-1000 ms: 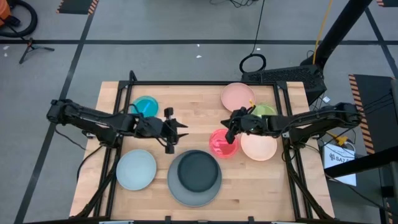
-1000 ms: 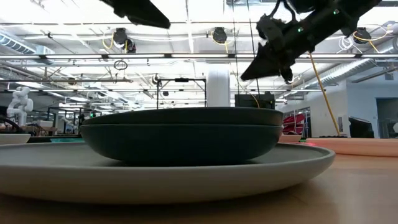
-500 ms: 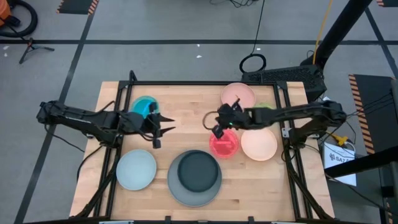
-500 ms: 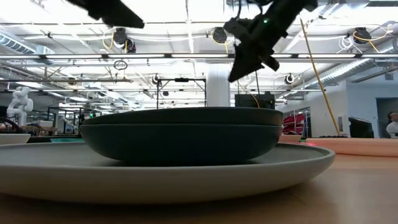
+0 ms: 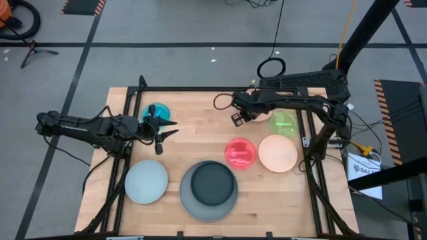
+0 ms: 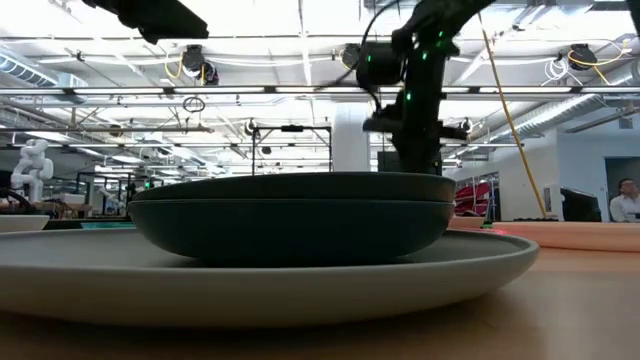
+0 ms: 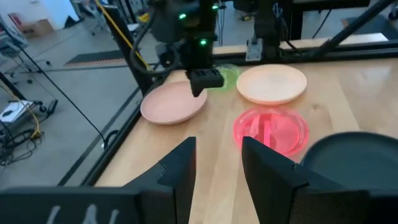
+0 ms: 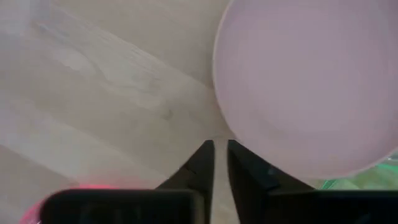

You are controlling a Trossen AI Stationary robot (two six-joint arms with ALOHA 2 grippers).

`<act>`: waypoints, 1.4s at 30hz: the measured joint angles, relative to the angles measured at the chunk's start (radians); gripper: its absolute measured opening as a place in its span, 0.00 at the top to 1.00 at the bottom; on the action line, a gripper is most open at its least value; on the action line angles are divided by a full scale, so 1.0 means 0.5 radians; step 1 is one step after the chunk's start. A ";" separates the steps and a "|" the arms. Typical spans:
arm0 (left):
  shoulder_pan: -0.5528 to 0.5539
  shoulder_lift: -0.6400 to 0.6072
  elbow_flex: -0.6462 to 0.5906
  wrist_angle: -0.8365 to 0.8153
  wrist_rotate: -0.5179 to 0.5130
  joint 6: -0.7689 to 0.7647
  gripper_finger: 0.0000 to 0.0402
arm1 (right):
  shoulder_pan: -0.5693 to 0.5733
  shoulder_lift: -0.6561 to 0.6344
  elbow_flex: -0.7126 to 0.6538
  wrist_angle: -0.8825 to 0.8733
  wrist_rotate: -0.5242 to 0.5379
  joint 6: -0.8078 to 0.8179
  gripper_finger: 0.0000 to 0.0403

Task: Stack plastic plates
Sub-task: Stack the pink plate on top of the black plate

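Observation:
The pink plate (image 8: 305,87) lies flat near the table's far edge, mostly under my right arm in the high view. My right gripper (image 8: 221,149) (image 5: 237,117) points down at its rim, fingers shut to a thin slit. The red-pink plate (image 5: 240,152), peach plate (image 5: 277,153) and green plate (image 5: 283,123) lie on the right. Two navy plates (image 5: 213,181) sit nested on the large grey plate (image 5: 193,205) at the near edge. My left gripper (image 7: 214,165) (image 5: 165,135) is open, above the table beside the small teal plate (image 5: 153,112). My right gripper comes from above, pointing down, with its fingertips (image 8: 231,148) still above the pink plate's rim (image 8: 239,140) on the side toward the table's middle.
The pale blue plate (image 5: 147,181) lies at the near left. Bare wood (image 5: 200,127) stretches between the two grippers. A black frame (image 5: 200,89) runs along the far edge. The low view is filled by the grey and navy stack (image 6: 290,215).
My right gripper has swung from above the red-pink plate toward the far edge, and has tipped down at the pink plate's rim. My left gripper has drawn back toward the table's left, ending beside the teal plate. No plate has moved.

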 joint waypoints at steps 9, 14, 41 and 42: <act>0.000 0.005 0.000 0.015 0.001 0.014 0.66 | -0.114 0.209 0.000 0.306 -0.081 -0.199 0.63; 0.000 0.005 0.000 0.036 0.002 0.015 0.66 | -0.114 0.315 0.000 0.365 -0.060 -0.233 0.62; -0.002 0.007 0.000 0.084 0.006 0.037 0.66 | 0.029 0.338 -0.003 0.453 0.251 -0.411 0.98; -0.002 0.007 0.000 0.085 0.006 0.036 0.66 | 0.060 0.304 -0.003 0.453 0.258 -0.422 0.98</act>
